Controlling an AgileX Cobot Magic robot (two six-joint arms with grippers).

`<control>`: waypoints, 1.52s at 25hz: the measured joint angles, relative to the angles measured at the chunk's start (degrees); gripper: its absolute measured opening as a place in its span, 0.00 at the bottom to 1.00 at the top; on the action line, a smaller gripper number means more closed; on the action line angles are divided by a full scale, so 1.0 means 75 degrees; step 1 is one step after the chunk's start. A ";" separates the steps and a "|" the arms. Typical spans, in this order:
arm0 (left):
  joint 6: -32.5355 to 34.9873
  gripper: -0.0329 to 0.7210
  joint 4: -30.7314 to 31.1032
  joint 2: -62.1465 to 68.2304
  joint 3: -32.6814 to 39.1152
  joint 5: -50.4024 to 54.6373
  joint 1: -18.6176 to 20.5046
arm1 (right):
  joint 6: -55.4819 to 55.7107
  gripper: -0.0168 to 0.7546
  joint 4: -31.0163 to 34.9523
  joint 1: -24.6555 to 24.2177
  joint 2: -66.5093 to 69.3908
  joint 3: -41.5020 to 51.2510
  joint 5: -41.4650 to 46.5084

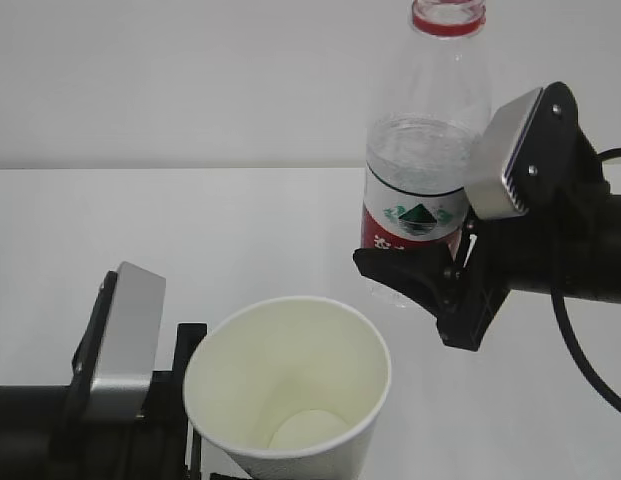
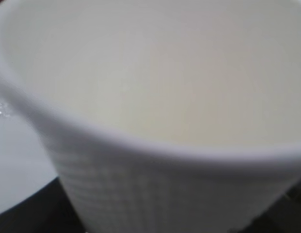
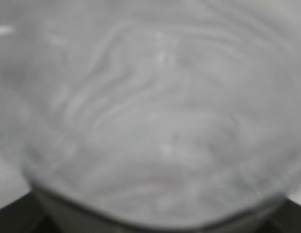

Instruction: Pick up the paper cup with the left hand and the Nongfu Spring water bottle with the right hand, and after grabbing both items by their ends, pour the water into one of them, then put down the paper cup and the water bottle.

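Closest to the exterior camera, the paper cup (image 1: pixel 288 395) sits tilted toward the lens with its mouth open, showing a pale, dry-looking inside; no water is visible in it. Its lower body is hidden, but the left hand (image 1: pixel 180 400) presses against the cup's left side, and the left wrist view is filled by the cup wall (image 2: pixel 155 160), so this claw looks clenched on the cup, though the fingertips themselves are out of sight. Behind and to the right of the cup, higher up, the Nongfu Spring water bottle (image 1: pixel 420 170) stands upright with its cap off, red neck ring at the top, and water (image 1: pixel 420 150) reaching above the label. The right hand (image 1: pixel 420 275) grips it around the lower label, one black finger wrapped across the front; the right wrist view shows only blurred ribbed plastic (image 3: pixel 150 121). Judging by this, both pickups appear done, the bottle held just beside and above the cup. Left: tipping the bottle over the cup's rim, pouring, then setting both down on the white table (image 1: pixel 140 220).
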 joint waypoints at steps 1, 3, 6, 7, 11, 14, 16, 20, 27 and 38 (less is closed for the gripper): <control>0.0014 0.75 0.0017 0.0000 0.0000 0.0000 0.0000 | 0.0000 0.71 -0.0017 0.0062 0.0000 0.0000 0.0018; 0.0045 0.75 0.0110 0.0000 0.0000 0.0000 0.0000 | -0.0014 0.71 -0.0017 0.0183 0.0000 0.0000 0.0037; 0.0084 0.75 0.0191 0.0000 0.0000 0.0000 0.0000 | -0.0179 0.71 -0.0017 0.0347 0.0000 0.0000 0.0148; 0.0084 0.75 0.0211 0.0000 0.0000 0.0000 0.0000 | -0.0239 0.71 -0.0017 0.0399 0.0000 0.0000 0.0185; 0.0102 0.75 0.0286 0.0000 0.0000 0.0000 0.0000 | -0.0465 0.70 -0.0063 0.0483 0.0000 -0.0131 0.0283; 0.0102 0.75 0.0316 0.0000 0.0000 0.0000 0.0000 | -0.0793 0.70 -0.0151 0.0483 0.0000 -0.0384 0.0329; 0.0102 0.75 0.0324 0.0000 0.0000 0.0000 -0.0018 | -0.0988 0.70 -0.0261 0.0483 0.0029 -0.0556 0.0345; 0.0102 0.75 0.0324 0.0000 0.0000 -0.0006 -0.0035 | -0.1133 0.70 -0.0554 0.0483 0.0182 -0.0830 0.0356; 0.0102 0.75 0.0324 0.0000 0.0000 -0.0018 -0.0035 | -0.2056 0.70 -0.0680 0.0483 0.0337 -0.0889 0.0549; 0.0102 0.75 -0.0044 0.0000 0.0000 -0.0018 -0.0035 | -0.3092 0.70 -0.0692 0.0483 0.0337 -0.0889 0.0677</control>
